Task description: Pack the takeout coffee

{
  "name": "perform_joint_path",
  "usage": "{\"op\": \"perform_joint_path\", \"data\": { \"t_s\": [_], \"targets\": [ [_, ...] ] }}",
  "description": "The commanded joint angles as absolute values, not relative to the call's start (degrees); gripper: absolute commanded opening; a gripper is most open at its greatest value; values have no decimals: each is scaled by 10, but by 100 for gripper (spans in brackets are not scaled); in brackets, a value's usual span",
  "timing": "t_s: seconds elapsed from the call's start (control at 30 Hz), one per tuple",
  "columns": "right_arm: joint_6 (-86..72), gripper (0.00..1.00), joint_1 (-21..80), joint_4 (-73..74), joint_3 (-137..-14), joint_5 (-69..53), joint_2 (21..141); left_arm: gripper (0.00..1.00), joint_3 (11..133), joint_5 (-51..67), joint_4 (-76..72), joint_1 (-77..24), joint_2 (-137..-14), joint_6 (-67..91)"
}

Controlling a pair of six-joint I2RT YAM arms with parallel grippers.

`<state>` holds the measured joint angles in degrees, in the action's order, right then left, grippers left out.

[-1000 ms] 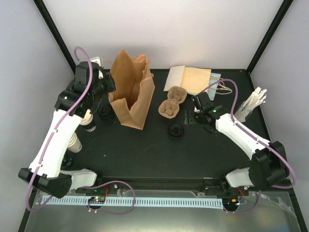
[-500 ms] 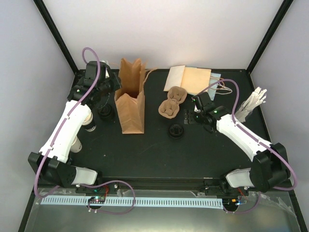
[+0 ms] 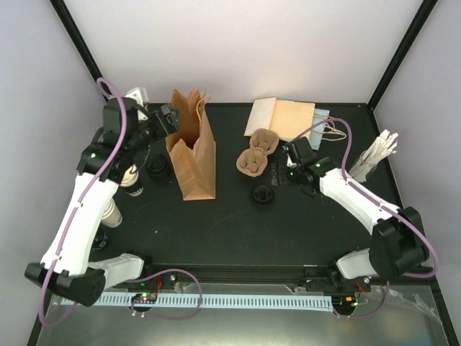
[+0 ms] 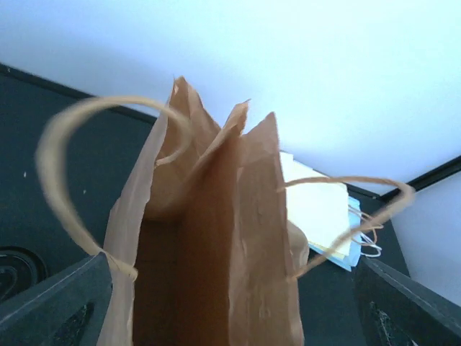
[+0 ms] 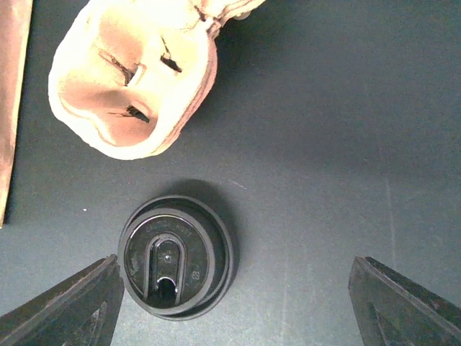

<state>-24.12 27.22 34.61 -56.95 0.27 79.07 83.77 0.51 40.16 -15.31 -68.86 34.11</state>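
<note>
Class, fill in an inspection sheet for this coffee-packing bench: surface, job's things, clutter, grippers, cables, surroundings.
Surface: black table; damage, nothing seen.
Job's things: far cup and near cup stand at the left edge, partly hidden by the left arm, not yet packed; upright brown bag; empty pulp carrier; black lid in front of it; second lid left of the bag.
Clutter: flat bags at the back; white sticks at right.
Grippers: left gripper at the bag's mouth, jaws open; right gripper above the black lid, jaws open.
Cables: purple cable along each arm.
Surroundings: pale walls, black frame posts.
</note>
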Motion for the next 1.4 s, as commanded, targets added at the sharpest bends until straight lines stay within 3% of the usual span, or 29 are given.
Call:
{"op": "perform_joint_path", "data": {
  "t_s": [0.0,0.5,0.87,1.17,1.27,1.37],
  "targets": [
    [-235,88,269,317,-602,-20,828,95,846,20,448,-149,-639,303],
    [-257,81,253,289,-711,-80,970,99,729,60,561,-149,-434,242],
    [-315,76,243,226,-711,-90,1039,99,686,84,574,-149,-403,220],
    [-338,75,242,251,-746,-19,1099,99,666,90,569,-149,-400,218],
    [-331,69,243,265,-747,-2,1100,99,666,89,570,-149,-398,214],
    [-321,54,243,266,-734,7,1085,99,664,85,570,-148,-396,211]
  ]
}}
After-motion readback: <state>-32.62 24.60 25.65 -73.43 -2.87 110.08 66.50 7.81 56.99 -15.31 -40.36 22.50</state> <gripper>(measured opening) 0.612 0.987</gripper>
